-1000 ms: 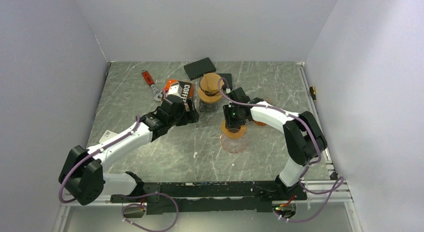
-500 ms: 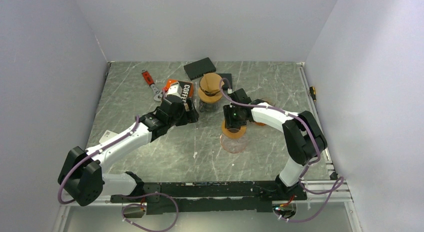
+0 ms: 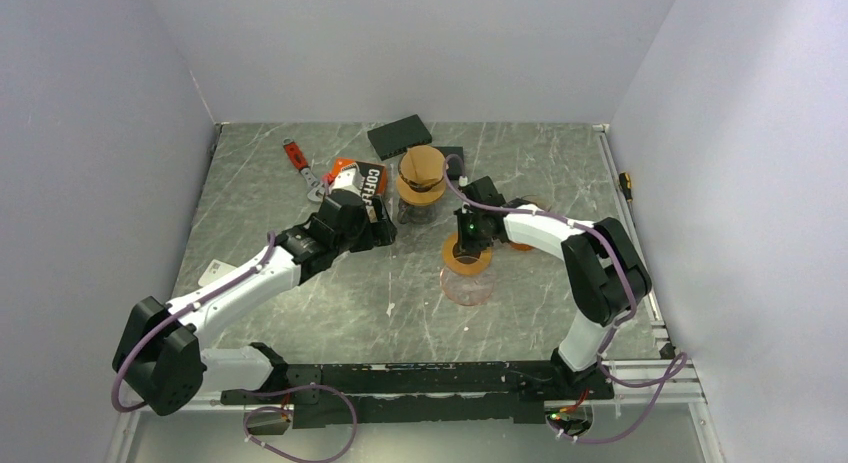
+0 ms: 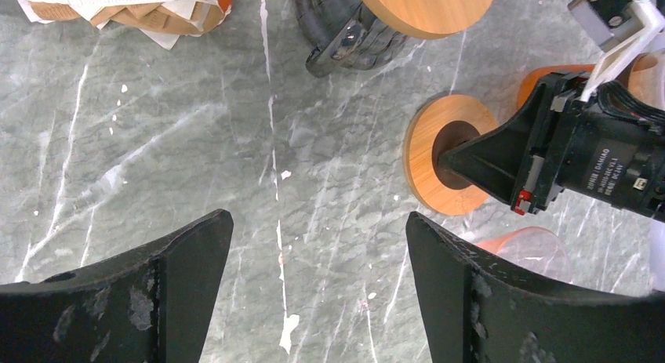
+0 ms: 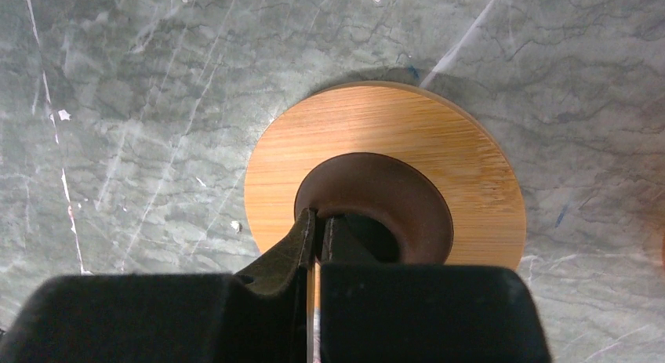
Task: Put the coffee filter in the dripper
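The dripper (image 3: 466,256) is a round wooden ring with a dark brown cone in its middle; it also shows in the right wrist view (image 5: 470,175) and the left wrist view (image 4: 427,155). My right gripper (image 3: 465,241) (image 5: 320,222) is shut on the cone's inner rim. Brown and white filter papers (image 4: 133,10) stick out of a torn packet marked COFFEE (image 3: 366,179). My left gripper (image 3: 383,226) (image 4: 317,237) is open and empty over bare table, between the packet and the dripper.
A clear pinkish cup (image 3: 468,286) stands just in front of the dripper. A dark glass jar with a wooden lid (image 3: 421,175) stands behind it. A black box (image 3: 399,135), a red-handled tool (image 3: 298,163) and an orange item (image 3: 520,245) lie further back.
My right gripper has come down slightly and closed on the cone. The left arm has hardly moved.
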